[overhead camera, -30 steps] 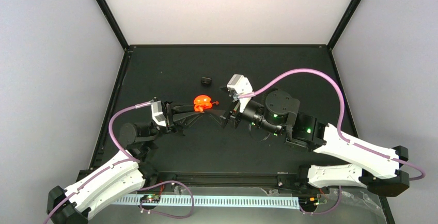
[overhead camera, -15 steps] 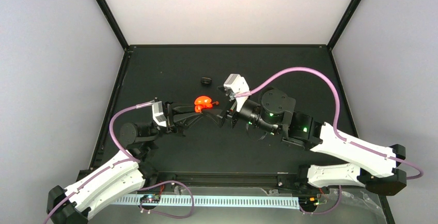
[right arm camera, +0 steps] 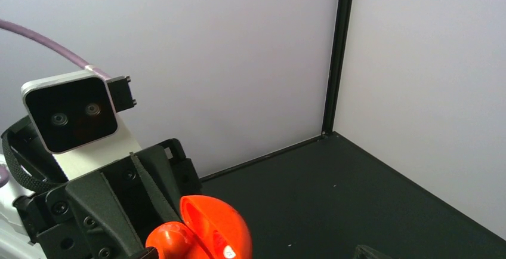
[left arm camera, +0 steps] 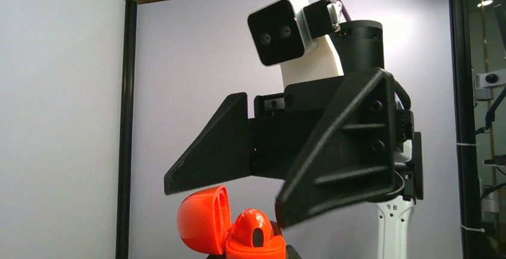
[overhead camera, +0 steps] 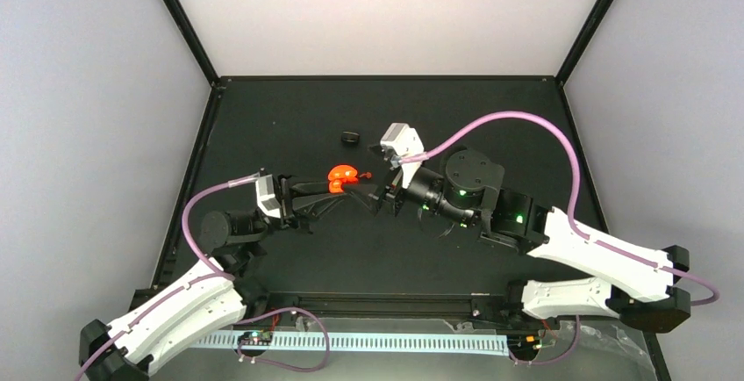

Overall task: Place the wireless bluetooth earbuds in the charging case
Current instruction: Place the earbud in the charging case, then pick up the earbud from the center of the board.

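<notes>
The charging case [overhead camera: 340, 176] is a red-orange clamshell held above the table, with my left gripper [overhead camera: 345, 184] shut on its base. In the left wrist view its lid [left arm camera: 203, 220] stands open to the left, and a rounded red-orange earbud [left arm camera: 255, 230] sits up in the base. The right wrist view shows the same case [right arm camera: 222, 230] and earbud [right arm camera: 169, 239] from the other side. My right gripper [overhead camera: 378, 197] hangs just right of the case, jaws wide open and empty. A tiny red piece [overhead camera: 367, 175], perhaps the other earbud, shows between them.
A small black lump [overhead camera: 351, 138] lies on the dark table [overhead camera: 491, 118] behind the case. White walls and black frame posts close the table on three sides. One fingertip [right arm camera: 369, 252] of my right gripper peeks in at the bottom of the right wrist view.
My right gripper has edged left, closer to the case, jaws still wide. The left gripper and case have barely shifted.
</notes>
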{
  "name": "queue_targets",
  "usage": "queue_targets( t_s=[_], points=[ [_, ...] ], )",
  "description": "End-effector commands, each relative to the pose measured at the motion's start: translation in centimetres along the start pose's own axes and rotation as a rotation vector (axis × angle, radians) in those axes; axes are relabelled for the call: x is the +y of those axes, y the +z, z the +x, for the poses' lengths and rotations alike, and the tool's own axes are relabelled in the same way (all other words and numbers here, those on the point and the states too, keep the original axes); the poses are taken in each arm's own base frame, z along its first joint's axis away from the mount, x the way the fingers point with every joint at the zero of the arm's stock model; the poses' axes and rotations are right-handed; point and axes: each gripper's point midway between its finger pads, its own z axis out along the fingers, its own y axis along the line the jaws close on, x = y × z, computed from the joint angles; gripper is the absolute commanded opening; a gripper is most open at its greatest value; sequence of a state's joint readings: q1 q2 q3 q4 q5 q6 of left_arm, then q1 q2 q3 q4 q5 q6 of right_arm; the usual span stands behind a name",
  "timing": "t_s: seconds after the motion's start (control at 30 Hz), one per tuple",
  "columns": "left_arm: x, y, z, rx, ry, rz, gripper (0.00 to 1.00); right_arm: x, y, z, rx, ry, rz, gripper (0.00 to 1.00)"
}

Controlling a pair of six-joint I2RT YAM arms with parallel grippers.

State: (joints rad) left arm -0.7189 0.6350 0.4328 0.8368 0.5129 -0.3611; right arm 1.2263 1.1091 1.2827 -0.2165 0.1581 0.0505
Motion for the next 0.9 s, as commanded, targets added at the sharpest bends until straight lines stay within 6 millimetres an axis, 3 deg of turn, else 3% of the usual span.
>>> queue_targets(
  t_s=[0.0,0.1,0.2,0.4,0.53,0.67,0.87],
  points=[
    [-0.2,-0.5,-0.2,-0.005,0.031,-0.010,0.02,-1.4,-2.4,-3.7,-0.111,0.039,0.027,0.85],
    [-0.3,-1.0,0.1,0.009,0.044,-0.027,0.02,-4.3,-3.3,-3.8,-0.136,0.097,0.089,0.85],
    [-0.5,-1.6,0.0,0.022,0.056,-0.037,0.02,-8.5,-2.3,-1.0,-0.095,0.216,0.166,0.85],
    [-1.5,-3.0,-1.0,0.021,0.101,-0.050,0.02,-16.0,3.1,10.4,0.122,0.415,0.352,0.84],
    [-1.9,-3.7,-1.3,0.027,0.140,-0.056,0.02,-18.3,7.6,17.0,0.249,0.494,0.375,0.81],
    [-2.2,-4.4,-1.3,0.035,0.178,-0.062,0.01,-20.4,11.7,22.2,0.368,0.503,0.416,0.78],
    [-2.5,-5.3,-1.4,0.038,0.221,-0.076,0.01,-22.1,15.1,29.5,0.516,0.611,0.445,0.72]
  ],
)
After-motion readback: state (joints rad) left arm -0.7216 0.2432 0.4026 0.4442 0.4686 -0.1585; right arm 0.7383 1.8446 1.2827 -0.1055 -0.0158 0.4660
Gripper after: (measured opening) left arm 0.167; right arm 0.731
